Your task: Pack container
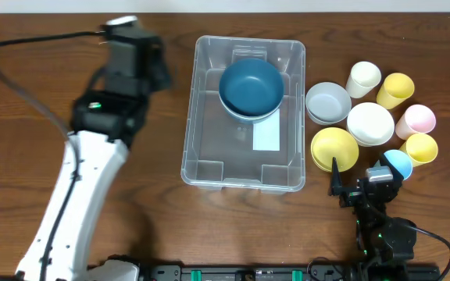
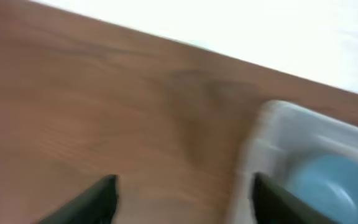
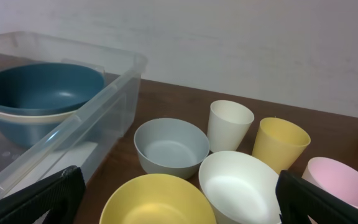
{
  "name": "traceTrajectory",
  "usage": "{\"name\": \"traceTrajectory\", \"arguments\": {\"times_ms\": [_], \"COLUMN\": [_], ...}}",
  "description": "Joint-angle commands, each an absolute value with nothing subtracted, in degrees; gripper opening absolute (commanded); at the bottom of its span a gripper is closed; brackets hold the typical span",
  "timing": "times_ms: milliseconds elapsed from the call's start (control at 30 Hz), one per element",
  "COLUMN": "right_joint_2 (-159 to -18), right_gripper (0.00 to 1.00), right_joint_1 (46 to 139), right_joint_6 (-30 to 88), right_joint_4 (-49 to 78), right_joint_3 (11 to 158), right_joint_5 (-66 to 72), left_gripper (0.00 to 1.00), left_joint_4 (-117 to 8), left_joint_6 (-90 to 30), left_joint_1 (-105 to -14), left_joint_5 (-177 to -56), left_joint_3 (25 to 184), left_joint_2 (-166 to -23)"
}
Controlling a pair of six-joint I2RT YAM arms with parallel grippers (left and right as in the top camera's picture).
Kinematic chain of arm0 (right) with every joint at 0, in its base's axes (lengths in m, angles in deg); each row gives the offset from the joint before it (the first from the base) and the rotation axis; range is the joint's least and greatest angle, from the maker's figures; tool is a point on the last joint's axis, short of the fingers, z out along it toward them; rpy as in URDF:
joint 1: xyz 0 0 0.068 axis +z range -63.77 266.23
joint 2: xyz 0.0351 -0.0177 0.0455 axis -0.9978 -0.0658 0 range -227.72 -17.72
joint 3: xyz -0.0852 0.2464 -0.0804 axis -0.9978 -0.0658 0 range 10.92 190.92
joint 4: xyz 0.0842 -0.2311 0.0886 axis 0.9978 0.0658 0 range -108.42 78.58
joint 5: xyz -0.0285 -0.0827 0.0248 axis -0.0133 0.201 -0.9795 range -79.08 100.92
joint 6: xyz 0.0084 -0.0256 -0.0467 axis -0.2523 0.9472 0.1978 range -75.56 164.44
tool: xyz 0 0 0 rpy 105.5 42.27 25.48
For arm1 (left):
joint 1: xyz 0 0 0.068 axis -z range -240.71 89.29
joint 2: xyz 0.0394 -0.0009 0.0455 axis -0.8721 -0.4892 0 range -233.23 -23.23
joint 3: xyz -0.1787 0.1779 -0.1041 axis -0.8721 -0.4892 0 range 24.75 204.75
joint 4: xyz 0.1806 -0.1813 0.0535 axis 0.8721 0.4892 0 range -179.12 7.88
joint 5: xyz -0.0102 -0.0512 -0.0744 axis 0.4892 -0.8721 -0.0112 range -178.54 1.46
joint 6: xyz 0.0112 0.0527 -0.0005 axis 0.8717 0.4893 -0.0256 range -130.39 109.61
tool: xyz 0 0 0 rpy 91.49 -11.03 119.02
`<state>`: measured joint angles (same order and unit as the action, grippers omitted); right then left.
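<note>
L arm (image 1: 76,179) stretched out left of container (image 1: 201,125), L tool (image 2: 182,186) open, empty; R tool (image 3: 179,180) wide open nr bowls (image 3: 169,146).

White-and-black L arm (image 1: 76,187) extended diagonally from near-left toward far side, its black two-finger L gripper (image 2: 185,199) w/ jaws spread wide, nothing betw. them; compact black R arm (image 1: 383,234) folded low at near-right, black two-finger R gripper (image 3: 185,202) jaws fully apart, empty.
</note>
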<state>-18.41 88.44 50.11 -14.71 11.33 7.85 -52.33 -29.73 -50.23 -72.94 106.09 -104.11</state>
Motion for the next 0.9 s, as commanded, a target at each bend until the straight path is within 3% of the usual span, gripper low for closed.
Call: {"name": "traceTrajectory", "arguments": {"times_ms": [0,33,233,733,867], "right_joint_2": [-18.13,-18.13,-18.13,-18.13,-18.1], "right_gripper": [0.99,0.99,0.99,0.99,0.99], "right_joint_1": [87.9,87.9,87.9,87.88,87.9], "right_joint_6": [50.75,50.75,50.75,50.77,49.26], "right_joint_4": [-14.47,-14.47,-14.47,-14.58,-23.19], "right_joint_3": [11.24,11.24,11.24,11.24,11.24], "right_joint_5": [7.47,7.47,7.45,7.67,4.61], "left_gripper": [0.94,0.98,0.98,0.98,0.98], "left_joint_4": [-50.56,-49.79,-45.44,-45.4,-45.42], "left_joint_6": [-29.33,-29.33,-29.31,-29.31,-29.29], "left_joint_1": [-56.48,-58.45,-65.11,-65.79,-65.79], "left_joint_5": [-68.87,-68.9,-68.92,-68.92,-68.92], "left_joint_3": [106.83,106.83,106.83,106.83,106.83], "left_joint_2": [-103.35,-103.33,-103.39,-103.39,-103.39]}}
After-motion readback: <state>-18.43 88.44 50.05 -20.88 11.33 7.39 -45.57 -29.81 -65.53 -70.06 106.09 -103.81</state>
